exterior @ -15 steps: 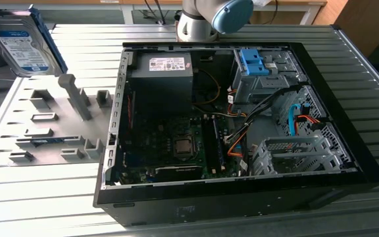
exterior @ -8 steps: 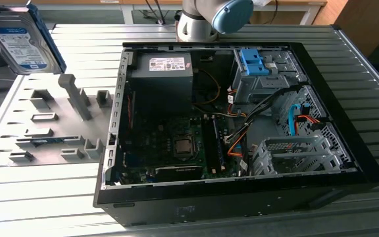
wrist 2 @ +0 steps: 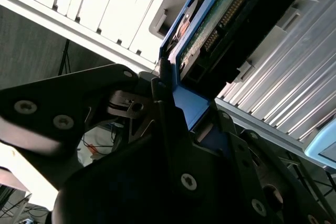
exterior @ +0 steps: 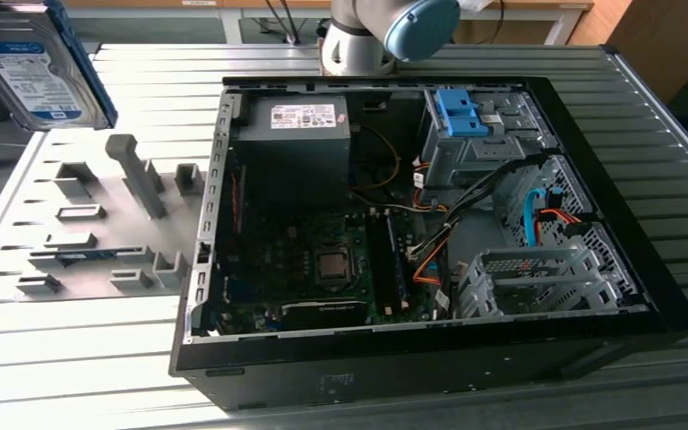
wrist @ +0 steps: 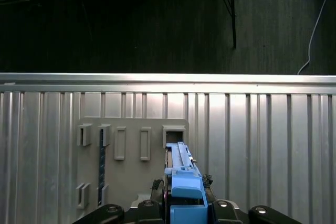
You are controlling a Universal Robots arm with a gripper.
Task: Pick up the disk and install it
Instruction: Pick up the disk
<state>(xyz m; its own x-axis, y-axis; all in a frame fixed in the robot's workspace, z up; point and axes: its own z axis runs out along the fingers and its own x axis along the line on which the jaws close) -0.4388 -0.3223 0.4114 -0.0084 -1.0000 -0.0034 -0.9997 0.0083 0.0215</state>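
You had one flat silver-grey metal disk (exterior: 33,67) with blue plastic rails at the upper left of the exterior view, one grey slotted plate (exterior: 93,224) below it, and one open black computer case (exterior: 440,358) at centre. That view showed its label, the second wrist view its green circuit board (wrist 2: 210,30). In the first wrist view, your black gripper (wrist: 185,195) clenched the disk.

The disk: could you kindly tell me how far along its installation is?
Done: the disk is picked up, held in the air over the grey slotted plate. In hand: the claw is shut on its blue rail. Left: the install itself; the disk is not yet inside the open computer case.
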